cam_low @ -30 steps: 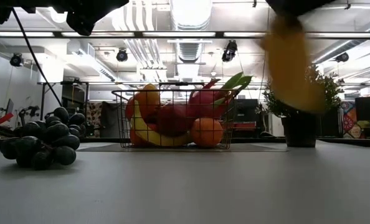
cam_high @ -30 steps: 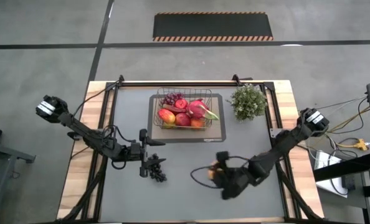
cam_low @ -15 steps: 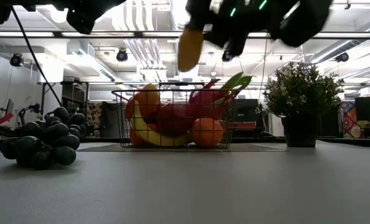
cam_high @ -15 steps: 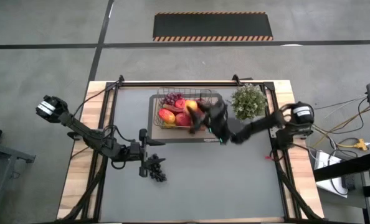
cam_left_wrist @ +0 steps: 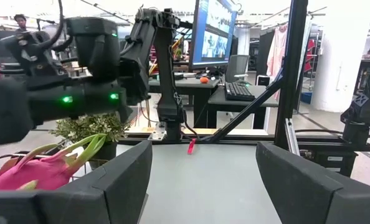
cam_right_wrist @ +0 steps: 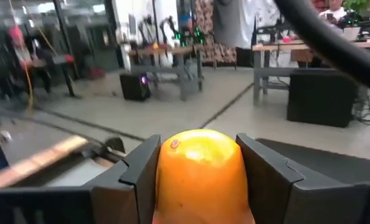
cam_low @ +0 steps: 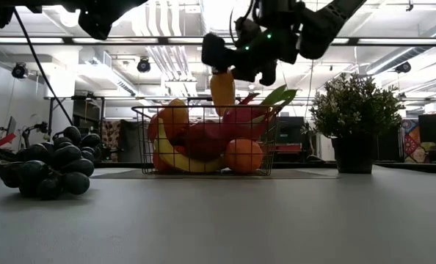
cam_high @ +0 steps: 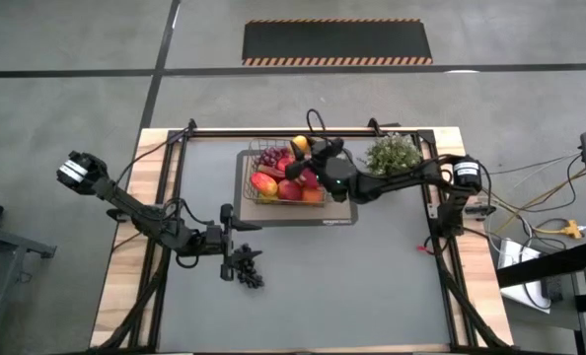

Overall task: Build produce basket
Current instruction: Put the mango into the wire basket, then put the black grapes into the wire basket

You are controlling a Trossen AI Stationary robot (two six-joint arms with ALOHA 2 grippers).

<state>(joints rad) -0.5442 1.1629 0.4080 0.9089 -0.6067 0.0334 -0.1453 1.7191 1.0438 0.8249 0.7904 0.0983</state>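
The dark wire basket (cam_high: 295, 176) stands on a flat grey tray (cam_high: 344, 212) at the table's far middle. It holds a pink dragon fruit (cam_low: 241, 117), red fruit, an orange (cam_low: 244, 155) and a banana. My right gripper (cam_high: 311, 154) is shut on an orange-yellow mango (cam_high: 300, 146) above the basket's far part. My left gripper (cam_high: 236, 237) is open and empty at the near left. A dark grape bunch (cam_high: 250, 275) lies on the table just nearside of it, and shows in the low view (cam_low: 48, 165). My right gripper pinches the mango's two sides (cam_right_wrist: 200, 168) between its two fingers (cam_right_wrist: 140, 177). It reaches in from the table's right side. The mango (cam_low: 222, 89) hangs lengthwise below the gripper, lifted clear just above the basket's rim.
A bushy green potted plant (cam_high: 393, 160) stands right of the basket, close under my right arm. Open grey mat (cam_high: 352, 286) lies near of the tray. Metal frame rails run along the table's left, right and far edges.
My right gripper has carried the mango up from the table's near middle toward the far edge. It has passed over the tray's right end to above the basket's far part, turning as it went. The grapes and basket have stayed put.
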